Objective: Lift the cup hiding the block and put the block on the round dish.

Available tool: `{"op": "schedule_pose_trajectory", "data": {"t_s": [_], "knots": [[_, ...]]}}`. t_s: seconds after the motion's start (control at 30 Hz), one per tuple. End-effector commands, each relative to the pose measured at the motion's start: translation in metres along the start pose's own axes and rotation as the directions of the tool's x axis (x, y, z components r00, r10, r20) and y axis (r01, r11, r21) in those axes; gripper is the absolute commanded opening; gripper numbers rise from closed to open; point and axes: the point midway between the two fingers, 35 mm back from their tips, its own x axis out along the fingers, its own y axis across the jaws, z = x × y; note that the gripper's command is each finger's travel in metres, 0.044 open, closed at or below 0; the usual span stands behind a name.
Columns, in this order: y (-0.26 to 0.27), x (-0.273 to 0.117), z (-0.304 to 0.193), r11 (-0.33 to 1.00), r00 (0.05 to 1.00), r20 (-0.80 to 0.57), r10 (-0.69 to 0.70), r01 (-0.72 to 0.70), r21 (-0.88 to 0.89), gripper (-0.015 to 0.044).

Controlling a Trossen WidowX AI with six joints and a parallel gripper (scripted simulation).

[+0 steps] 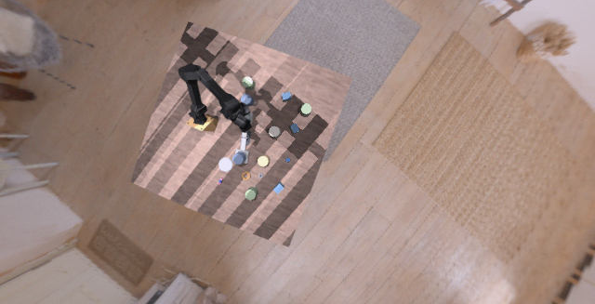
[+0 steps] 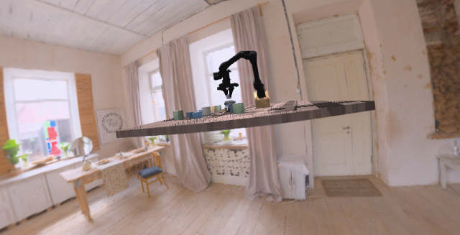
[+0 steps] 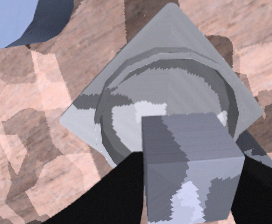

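A: Quick, finger state?
B: Gripper (image 1: pixel 244 129) (image 2: pixel 228 95) (image 3: pixel 183 160) is pinching the grey block (image 2: pixel 228 97) (image 3: pixel 194 140), 1 finger each side. Overhead, the arm hides it.
A: Block location?
B: Over the uncovered pan of the balance (image 1: pixel 244 141) (image 2: pixel 229 102) (image 3: pixel 172 35). Can't tell if it's fully off the pan.
A: Cups?
B: 1 blue cup (image 1: pixel 246 99) (image 3: pixel 32 25) is off the balance, near 12 o'clock of the gripper overhead. The other, the standing cup (image 1: pixel 238 158) (image 2: pixel 231 108), sits on the far end, about 6 o'clock.
A: Target?
B: Pale round dish (image 1: pixel 225 165), about 7 o'clock from the gripper, just beside that standing cup. No cup over it.
A: So, worst risk?
B: Balance tips. Taking the block's weight off 1 end could let the loaded end drop, and the cup might slide. Cup moves, attempt over.
A: Next?
B: Low carry. A straight line to 7 o'clock passes close to the cup; fingers or block could clip it. I'd go straight up first, then swing wide on the 8 o'clock side.
A: Drop risk?
B: Off-centre pinch could twist the block, or it catches the pan's raised ring. At release, too near the dish's 3 o'clock edge, an opening finger could nudge the cup.
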Motion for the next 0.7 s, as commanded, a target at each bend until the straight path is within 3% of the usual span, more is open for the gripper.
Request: {"op": "schedule_pose_trajectory", "data": {"t_s": [0.0, 0.2, 0.37, 0.67], "knots": [[-0.002, -0.023, -0.001, 1.000, 1.000, -0.002, -0.007, 0.007, -0.004, 0.0000], [0.002, -0.054, -0.001, 1.000, 1.000, 0.000, -0.005, 0.005, -0.004, 0.0000], [0.001, -0.057, -0.002, 1.000, 1.000, 0.000, -0.005, 0.005, -0.004, 0.0000], [-0.060, -0.049, -0.054, 1.000, 1.000, -0.019, -0.024, 0.024, 0.000, 0.0000]]}}
